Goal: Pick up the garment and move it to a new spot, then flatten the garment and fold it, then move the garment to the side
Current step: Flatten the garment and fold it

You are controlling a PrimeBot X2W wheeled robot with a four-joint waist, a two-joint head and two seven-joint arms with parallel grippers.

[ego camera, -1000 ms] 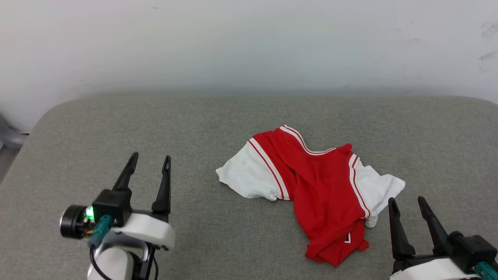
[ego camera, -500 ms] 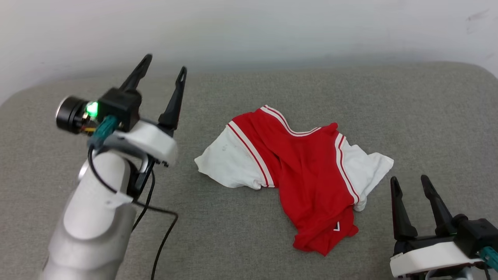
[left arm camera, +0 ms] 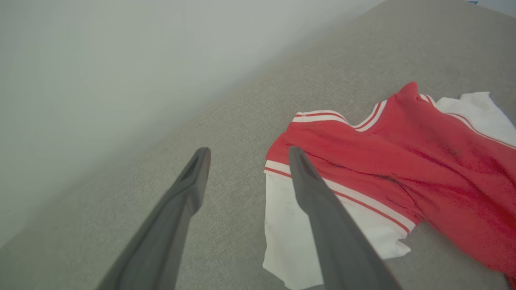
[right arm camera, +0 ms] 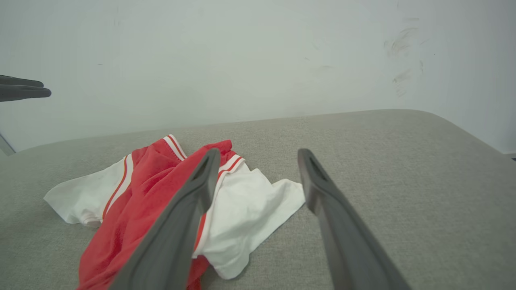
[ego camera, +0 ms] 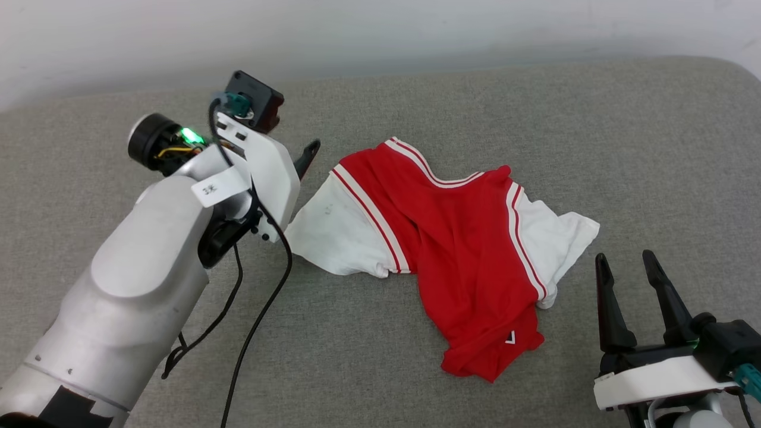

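Grey woven upholstery (ego camera: 654, 148) stretches wide beneath both arms, a padded surface with rounded far corners that ends at a plain white wall (ego camera: 380, 30). Over it the left gripper (left arm camera: 246, 159) points down and forward, its two long dark fingers spread apart with nothing between them. In its wrist view one finger crosses the striped seam of a white sleeve (ego camera: 333, 229), but it is well above the cloth. From that fingertip the garment (ego camera: 469, 249) lies rumpled to the gripper's right: soft red jersey cloth, creased and bunched, with red-and-white striped trim along the curved neckline. A second white sleeve (ego camera: 562, 238) fans out on the far side. The red body narrows into a crumpled hem bearing a small white logo (ego camera: 510, 337). The right gripper (ego camera: 624, 267) sits low at the near edge, fingers parted and empty. The second sleeve lies just ahead and to its left, and the hem is near its left side but apart from it. Bare upholstery runs ahead of this gripper to the wall and off to its right toward the rounded corner. A similar open stretch lies ahead of the left gripper up to the wall.
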